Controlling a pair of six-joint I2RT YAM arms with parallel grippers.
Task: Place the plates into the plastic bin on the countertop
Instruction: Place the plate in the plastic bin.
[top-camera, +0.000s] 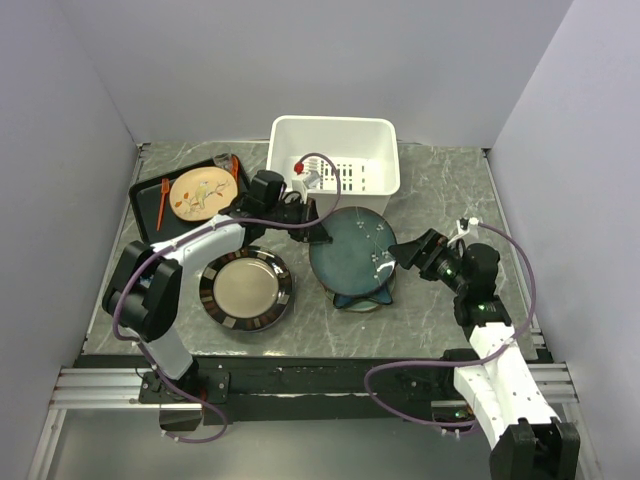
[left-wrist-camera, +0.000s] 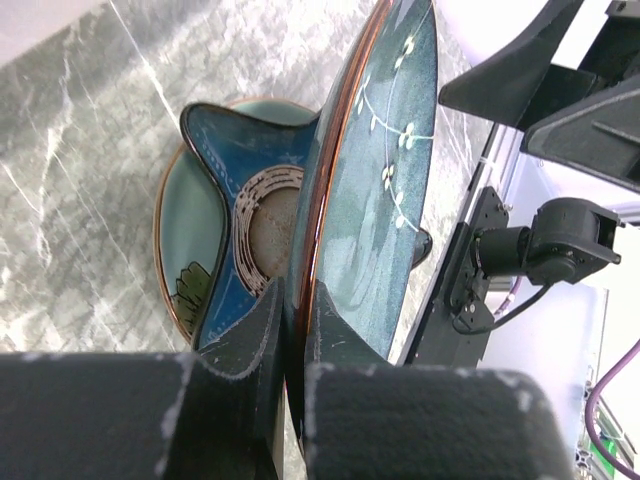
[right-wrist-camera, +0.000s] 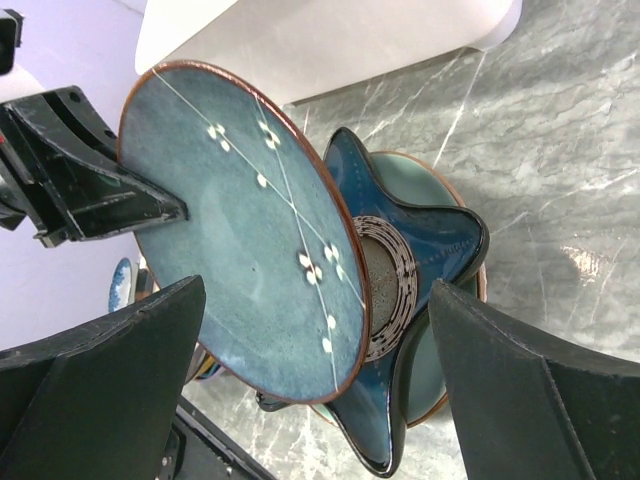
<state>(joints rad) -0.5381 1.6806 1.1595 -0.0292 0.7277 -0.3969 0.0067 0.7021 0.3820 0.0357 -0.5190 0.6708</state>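
Note:
My left gripper (top-camera: 318, 236) is shut on the rim of a glossy teal plate (top-camera: 350, 250) with white blossoms and holds it tilted above the stack; the plate also shows in the left wrist view (left-wrist-camera: 385, 190) and the right wrist view (right-wrist-camera: 250, 235). Under it lie a navy star-shaped plate (right-wrist-camera: 420, 260) and a pale green plate (left-wrist-camera: 185, 230). My right gripper (top-camera: 398, 256) is open at the teal plate's right edge, its fingers (right-wrist-camera: 530, 390) apart. A dark-rimmed beige plate (top-camera: 245, 289) lies on the countertop (top-camera: 440, 190). The white plastic bin (top-camera: 335, 155) stands at the back.
A black tray (top-camera: 150, 195) at the back left holds a beige plate (top-camera: 203, 192) and orange utensils. A small red-topped object and white pieces sit on my left arm, at the bin's edge. Grey walls close in the left, back and right sides.

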